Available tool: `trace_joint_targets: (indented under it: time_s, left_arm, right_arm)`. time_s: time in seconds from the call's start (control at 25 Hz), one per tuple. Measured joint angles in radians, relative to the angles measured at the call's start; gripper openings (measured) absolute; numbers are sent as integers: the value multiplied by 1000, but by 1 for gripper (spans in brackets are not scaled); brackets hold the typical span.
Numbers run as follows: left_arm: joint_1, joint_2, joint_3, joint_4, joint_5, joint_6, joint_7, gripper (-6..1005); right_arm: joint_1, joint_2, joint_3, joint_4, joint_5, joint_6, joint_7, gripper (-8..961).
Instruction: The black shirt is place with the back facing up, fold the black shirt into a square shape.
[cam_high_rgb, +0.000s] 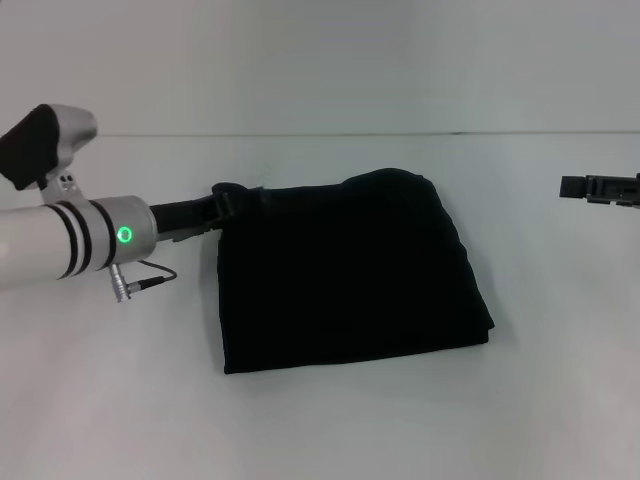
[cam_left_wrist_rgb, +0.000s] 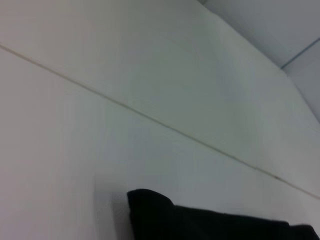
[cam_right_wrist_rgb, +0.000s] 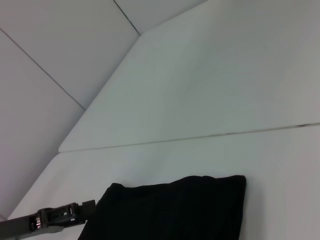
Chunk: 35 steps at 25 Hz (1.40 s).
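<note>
Black shirt (cam_high_rgb: 350, 275) lying mid-tabletop (cam_high_rgb: 320, 430), already folded near-square.
Head view: left tool (cam_high_rgb: 232, 200) touching its far-left corner, grip unclear; right tool (cam_high_rgb: 600, 188) idling by the right edge. Wrist views: limp, light cloth, likely best taken at corners.

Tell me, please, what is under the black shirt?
The black shirt lies folded on the white table. The left gripper is at its far left corner. Anything beneath the fabric is covered and cannot be seen.

black shirt (cam_high_rgb: 345, 275): plain black | table (cam_high_rgb: 320, 430): white | left arm (cam_high_rgb: 60, 240): white, black bands, green light
</note>
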Motion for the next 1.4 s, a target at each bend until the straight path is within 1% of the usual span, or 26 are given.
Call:
trace_joint_targets:
  time_s: [0.12,0.48,0.68,0.8,1.0,1.2,1.4]
  left_arm:
    - [-6,0,24,2,0,-1,-3,830]
    - [-3,3,29,16,0,-8,-2,785]
    - [-2,2,30,19,0,-20,2,551]
    - [-3,1,39,20,0,-32,3,308]
    - [-5,-2,53,18,0,-45,-1,107]
    - [-13,-3,54,19,-6,-39,-1,95]
    - [-38,-2,56,20,-6,-20,-1,92]
  right_arm:
    - [0,0,0,0,0,1,-4,791]
    - [1,0,0,-5,1,2,-6,791]
    - [1,0,0,-5,1,10,-7,791]
    - [2,0,0,-4,0,12,-8,791]
    - [2,0,0,-4,0,17,-9,791]
    - [2,0,0,-2,0,26,-18,791]
    - [0,0,1,-1,0,30,-28,791]
